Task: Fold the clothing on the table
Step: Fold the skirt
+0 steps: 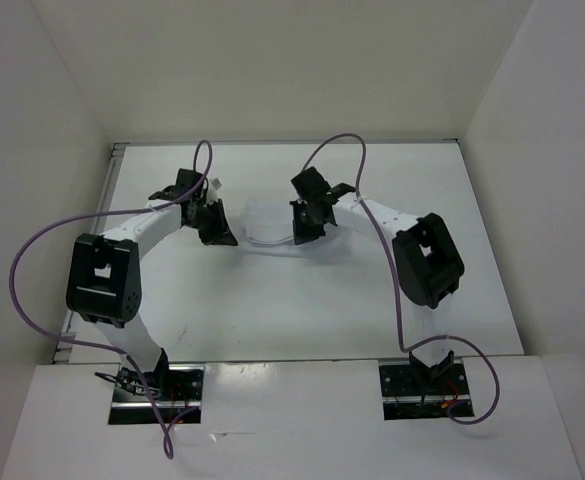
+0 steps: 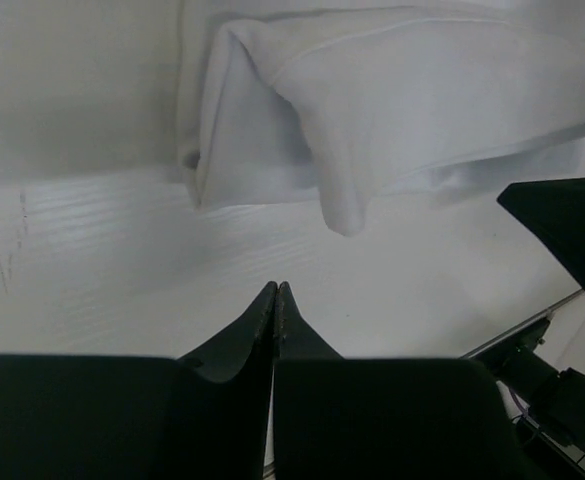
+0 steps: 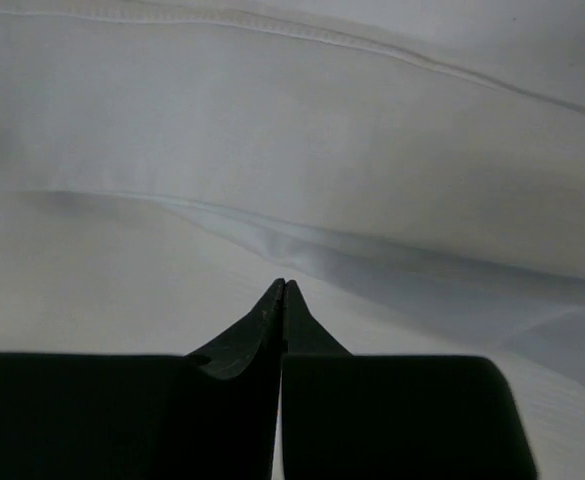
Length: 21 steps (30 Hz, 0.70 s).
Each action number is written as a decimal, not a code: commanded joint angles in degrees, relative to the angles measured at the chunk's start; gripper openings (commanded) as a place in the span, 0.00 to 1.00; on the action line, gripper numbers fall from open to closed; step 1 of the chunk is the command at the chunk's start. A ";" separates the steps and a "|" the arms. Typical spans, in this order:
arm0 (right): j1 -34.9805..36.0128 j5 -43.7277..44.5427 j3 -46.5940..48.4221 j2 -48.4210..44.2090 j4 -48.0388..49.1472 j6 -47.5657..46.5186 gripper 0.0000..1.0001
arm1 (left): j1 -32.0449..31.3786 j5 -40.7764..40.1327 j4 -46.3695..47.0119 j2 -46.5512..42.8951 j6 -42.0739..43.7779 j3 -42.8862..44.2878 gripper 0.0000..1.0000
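Over the table [image 1: 272, 310], seen from above, I am reaching both arms inward, my left gripper [image 1: 216, 230] and right gripper [image 1: 306, 230] flanking the clothing [image 1: 264, 222], which is lying near the middle and is hard to pick out against the white surface. Through my left wrist camera, my fingers [image 2: 252, 330] are pressing tip to tip with nothing between them, and the clothing's folded corner is lying just beyond, apart from them. Through my right wrist camera, the jaws are likewise meeting empty, with a hemmed band of clothing stretching across just ahead.
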 commanded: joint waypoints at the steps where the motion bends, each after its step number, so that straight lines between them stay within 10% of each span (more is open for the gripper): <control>1: 1.57 -1.44 4.82 3.11 -2.05 -0.28 0.00 | -0.02 -2.57 1.71 1.78 0.36 0.56 0.00; 21: 2.11 6.29 27.74 18.14 -7.32 -4.32 0.00 | -3.53 -11.26 6.28 15.66 -7.47 8.56 0.00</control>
